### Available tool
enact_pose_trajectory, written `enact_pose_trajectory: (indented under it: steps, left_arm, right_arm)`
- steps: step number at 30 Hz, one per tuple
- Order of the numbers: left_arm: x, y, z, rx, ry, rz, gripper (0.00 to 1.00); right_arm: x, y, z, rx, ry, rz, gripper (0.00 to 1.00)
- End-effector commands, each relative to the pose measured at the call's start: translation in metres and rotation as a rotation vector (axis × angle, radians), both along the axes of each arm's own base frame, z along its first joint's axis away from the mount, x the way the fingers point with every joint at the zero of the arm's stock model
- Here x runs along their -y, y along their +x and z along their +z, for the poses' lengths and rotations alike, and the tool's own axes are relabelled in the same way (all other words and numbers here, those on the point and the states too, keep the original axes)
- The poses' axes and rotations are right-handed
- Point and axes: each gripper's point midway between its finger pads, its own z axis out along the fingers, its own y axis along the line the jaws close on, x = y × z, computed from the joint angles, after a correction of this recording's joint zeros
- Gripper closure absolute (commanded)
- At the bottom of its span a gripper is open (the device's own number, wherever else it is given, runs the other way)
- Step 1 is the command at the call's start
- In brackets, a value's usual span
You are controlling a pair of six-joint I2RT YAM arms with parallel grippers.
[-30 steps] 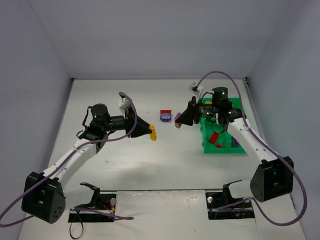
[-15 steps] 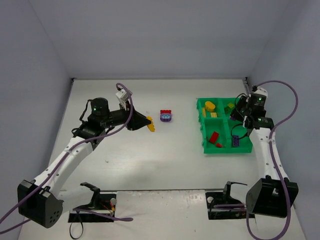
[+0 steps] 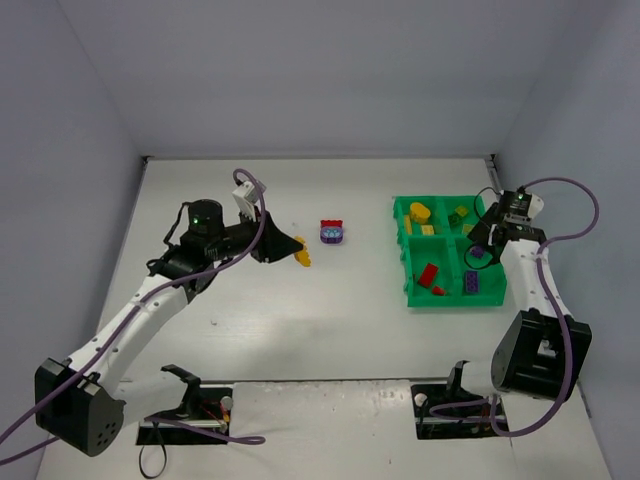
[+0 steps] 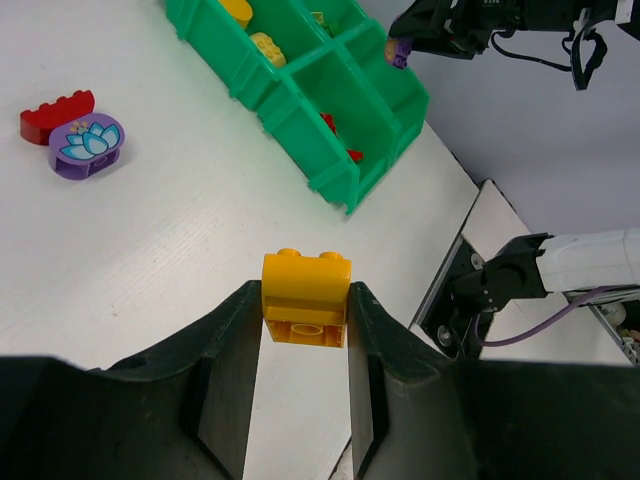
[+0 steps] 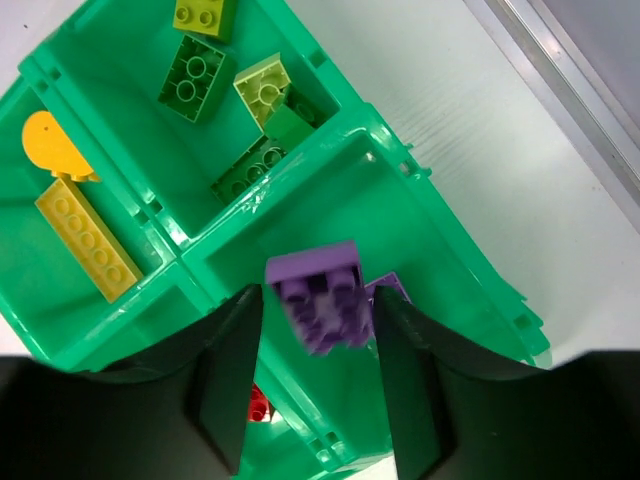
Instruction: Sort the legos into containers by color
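Sorting is well on but not finished. The green tray [image 5: 395, 165] already carries most of the legos. Seen from the right wrist, several green bricks [image 5: 197, 75] lie in the compartment ahead of the right jaws. A long yellow brick [image 5: 85, 240] and a rounded yellow piece [image 5: 50, 140] lie in the one ahead and to the left. A red brick [image 5: 258, 402] peeps out from under the left finger of that pair.

A purple brick [image 5: 320, 295] sits between the right jaws, above the compartment where a second purple brick [image 5: 392, 288] already lies just beneath it. It looks blurred, with a sliver of gap on one side, so I cannot tell whether it is gripped or let go.

The left jaws are clenched on an orange-yellow brick [image 4: 306, 298] above the bare tabletop [image 4: 200, 230], with the tray well ahead of them.

Still to sort after these two, as I judge it, are a small red brick [image 4: 57, 103] and a rounded purple piece with a flower print [image 4: 87, 147]. They lie touching on the tabletop, ahead and left of the left jaws, apart from the tray
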Motion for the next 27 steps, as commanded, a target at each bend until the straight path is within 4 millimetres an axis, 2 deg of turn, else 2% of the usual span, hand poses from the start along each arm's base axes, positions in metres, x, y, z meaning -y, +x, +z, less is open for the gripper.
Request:
enact_pose_trajectory:
  steps: [1,5,7,10,11,12,14,15,16,18,19,20,22,23,24,25,27]
  left_arm:
    - [0.001,0.002,0.023,0.046,-0.050,0.024,1.00]
    - [0.002,0.004,0.026,0.038,-0.056,0.034,1.00]
    - [0.003,0.006,0.027,0.029,-0.056,0.038,1.00]
    - [0.003,0.011,0.029,0.012,-0.067,0.061,1.00]
    - [0.003,0.013,0.030,0.004,-0.070,0.069,1.00]
    - [0.003,0.016,0.033,-0.008,-0.081,0.090,1.00]
    - [0.005,0.021,0.033,-0.028,-0.095,0.105,1.00]
    - [0.006,0.023,0.037,-0.047,-0.114,0.113,1.00]
    - [0.008,0.027,0.037,-0.060,-0.121,0.122,1.00]
    - [0.009,0.033,0.038,-0.090,-0.138,0.141,1.00]
    - [0.011,0.037,0.040,-0.117,-0.154,0.160,1.00]
    - [0.012,0.040,0.041,-0.129,-0.163,0.171,1.00]
    - [0.014,0.045,0.043,-0.175,-0.197,0.196,1.00]
    - [0.014,0.048,0.046,-0.182,-0.211,0.203,1.00]
    - [0.016,0.048,0.049,-0.193,-0.229,0.204,1.00]
    - [0.018,0.051,0.050,-0.221,-0.256,0.212,1.00]
    - [0.019,0.054,0.052,-0.241,-0.281,0.224,1.00]
  right_arm:
    - [0.006,0.001,0.001,0.018,-0.007,-0.040,0.54]
    - [-0.003,0.002,0.011,0.058,0.004,0.014,0.46]
    - [-0.005,0.003,0.018,0.080,-0.001,0.033,0.38]
    - [-0.025,0.009,0.039,0.168,0.007,0.142,0.36]
    - [-0.036,0.011,0.055,0.220,-0.020,0.223,0.35]
    - [-0.066,0.019,0.068,0.286,-0.014,0.348,0.34]
    - [-0.104,0.020,0.088,0.358,-0.058,0.547,0.33]
    - [-0.140,0.019,0.098,0.403,-0.049,0.676,0.33]
    - [-0.168,0.013,0.105,0.441,-0.008,0.808,0.32]
    - [-0.203,0.004,0.120,0.497,0.002,0.966,0.31]
    - [-0.230,-0.005,0.123,0.509,0.029,1.067,0.30]
    - [-0.243,-0.009,0.131,0.529,0.035,1.115,0.29]
    - [-0.264,-0.014,0.135,0.538,0.056,1.179,0.28]
    - [-0.283,-0.022,0.134,0.533,0.078,1.239,0.27]
    - [-0.292,-0.024,0.139,0.542,0.082,1.261,0.27]
    - [-0.310,-0.031,0.140,0.544,0.096,1.304,0.27]
    - [-0.328,-0.032,0.156,0.600,0.092,1.342,0.27]
